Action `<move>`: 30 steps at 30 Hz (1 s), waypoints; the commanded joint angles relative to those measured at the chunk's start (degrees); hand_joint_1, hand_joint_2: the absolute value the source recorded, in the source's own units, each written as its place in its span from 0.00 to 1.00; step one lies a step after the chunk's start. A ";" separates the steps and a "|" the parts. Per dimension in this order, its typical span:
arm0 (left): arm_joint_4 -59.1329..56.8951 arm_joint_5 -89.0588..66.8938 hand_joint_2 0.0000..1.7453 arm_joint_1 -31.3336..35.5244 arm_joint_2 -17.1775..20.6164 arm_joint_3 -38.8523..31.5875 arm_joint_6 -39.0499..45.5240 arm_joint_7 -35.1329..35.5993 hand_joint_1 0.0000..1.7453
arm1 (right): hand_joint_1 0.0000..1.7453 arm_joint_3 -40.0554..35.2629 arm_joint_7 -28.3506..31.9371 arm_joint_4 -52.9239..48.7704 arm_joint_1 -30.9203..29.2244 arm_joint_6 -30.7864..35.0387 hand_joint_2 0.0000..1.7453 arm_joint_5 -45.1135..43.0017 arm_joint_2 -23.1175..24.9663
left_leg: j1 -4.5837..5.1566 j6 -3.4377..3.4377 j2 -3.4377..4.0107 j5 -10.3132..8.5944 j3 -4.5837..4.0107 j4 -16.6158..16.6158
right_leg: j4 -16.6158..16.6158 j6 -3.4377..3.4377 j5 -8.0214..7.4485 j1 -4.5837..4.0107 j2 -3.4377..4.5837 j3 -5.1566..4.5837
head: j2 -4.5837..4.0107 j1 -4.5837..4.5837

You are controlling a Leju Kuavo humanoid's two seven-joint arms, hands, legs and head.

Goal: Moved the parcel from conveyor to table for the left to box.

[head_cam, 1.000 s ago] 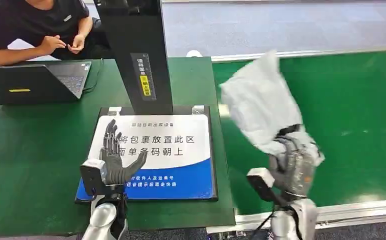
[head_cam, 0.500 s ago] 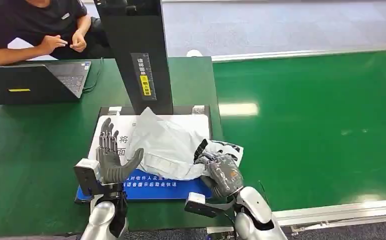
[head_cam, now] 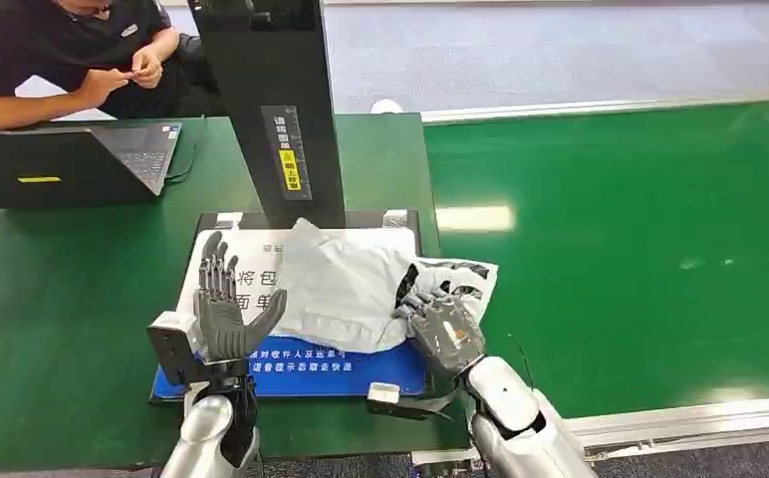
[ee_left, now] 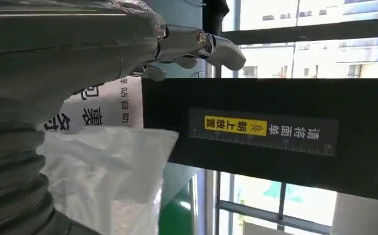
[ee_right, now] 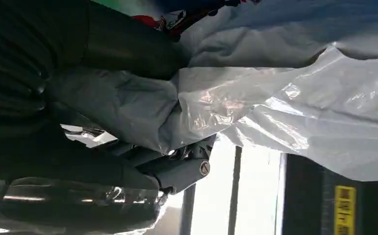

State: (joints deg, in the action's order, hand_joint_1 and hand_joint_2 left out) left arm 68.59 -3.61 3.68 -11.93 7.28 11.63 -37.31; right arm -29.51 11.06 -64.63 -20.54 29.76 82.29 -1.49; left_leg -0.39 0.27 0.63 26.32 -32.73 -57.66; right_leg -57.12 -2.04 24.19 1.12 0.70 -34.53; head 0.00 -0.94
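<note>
The parcel [head_cam: 346,284], a grey-white crumpled plastic mailer bag, lies on the white and blue placard [head_cam: 311,363] on the green table [head_cam: 62,319], just in front of the black scanner post [head_cam: 276,110]. My right hand [head_cam: 442,334] grips the bag's right, printed end. In the right wrist view the parcel [ee_right: 285,98] has its film bunched between the thumb and fingers of the right hand [ee_right: 79,98]. My left hand [head_cam: 226,314] stands upright and open at the bag's left edge, holding nothing. The left wrist view has the left hand [ee_left: 79,54] above the parcel [ee_left: 113,176].
The green conveyor belt [head_cam: 640,249] runs along the right, with a metal rail at its near edge. A black laptop [head_cam: 72,159] sits at the table's far left, and a person [head_cam: 62,50] in a dark shirt sits behind it. The scanner post [ee_left: 275,132] rises just behind the placard.
My right hand carried the parcel from over the conveyor leftward and down onto the placard. The bag has since settled flatter. My left hand has hardly moved.
</note>
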 commanded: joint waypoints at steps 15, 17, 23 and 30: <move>-8.97 1.78 1.00 4.92 2.33 4.01 -0.42 -1.72 0.00 | 1.00 -6.64 11.05 14.97 -12.63 10.24 1.00 2.62 -3.91 | 0.04 -0.01 -0.02 -0.03 0.04 0.05 | 0.01 0.11 -0.05 0.01 -0.03 -0.01 | 0.00 0.02; -8.97 1.78 1.00 4.92 2.33 4.01 -0.42 -1.72 0.00 | 1.00 -6.64 11.05 14.97 -12.63 10.24 1.00 2.62 -3.91 | 0.03 -0.01 -0.01 -0.03 0.03 0.04 | 0.01 0.11 -0.05 0.01 -0.02 -0.01 | 0.00 0.00; -11.32 3.09 1.00 5.97 2.46 4.60 0.15 -2.68 0.00 | 1.00 -3.26 25.64 8.78 -7.78 10.24 1.00 -2.40 0.58 | 0.02 -0.04 -0.01 -0.02 0.05 0.06 | 0.01 0.13 -0.03 0.00 -0.02 0.00 | 0.00 0.00; -10.35 4.31 1.00 5.36 2.65 4.88 0.99 -2.69 0.00 | 1.00 -6.38 28.58 11.58 -10.12 10.24 1.00 -2.28 3.06 | 0.03 -0.04 0.07 -0.01 0.01 0.05 | -0.06 0.15 -0.02 0.00 0.06 -0.10 | 0.00 0.02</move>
State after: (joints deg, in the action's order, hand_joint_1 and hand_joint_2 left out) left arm 62.01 0.09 7.38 -11.17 10.45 12.26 -40.15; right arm -33.35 38.78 -55.39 -28.55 40.00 79.89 -1.44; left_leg -0.38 0.27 0.64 26.31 -32.79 -57.64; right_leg -57.16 -2.00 24.19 1.12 0.71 -34.62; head 0.00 -0.92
